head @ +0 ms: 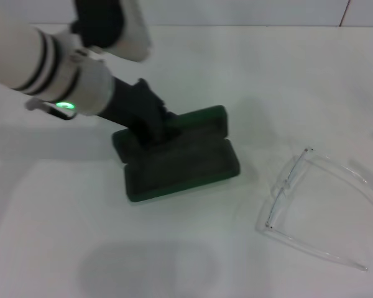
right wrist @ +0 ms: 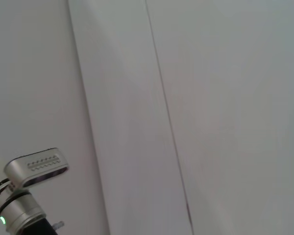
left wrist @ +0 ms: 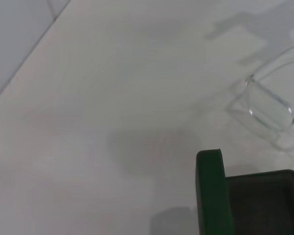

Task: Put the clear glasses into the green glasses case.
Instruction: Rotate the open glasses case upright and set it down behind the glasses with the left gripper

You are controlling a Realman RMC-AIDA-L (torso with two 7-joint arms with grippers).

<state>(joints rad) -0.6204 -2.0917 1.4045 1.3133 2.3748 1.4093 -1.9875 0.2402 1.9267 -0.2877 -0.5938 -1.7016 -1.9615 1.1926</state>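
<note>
My left gripper is down at the lid of the green glasses case, touching it; I cannot tell how its fingers stand | case lies open on the white table | clear glasses rest unfolded on the table, right of the case, apart from it | my right gripper is out of sight

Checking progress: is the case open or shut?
Open: the case shows its dark lining, lid raised by the left gripper; glasses lie outside.
</note>
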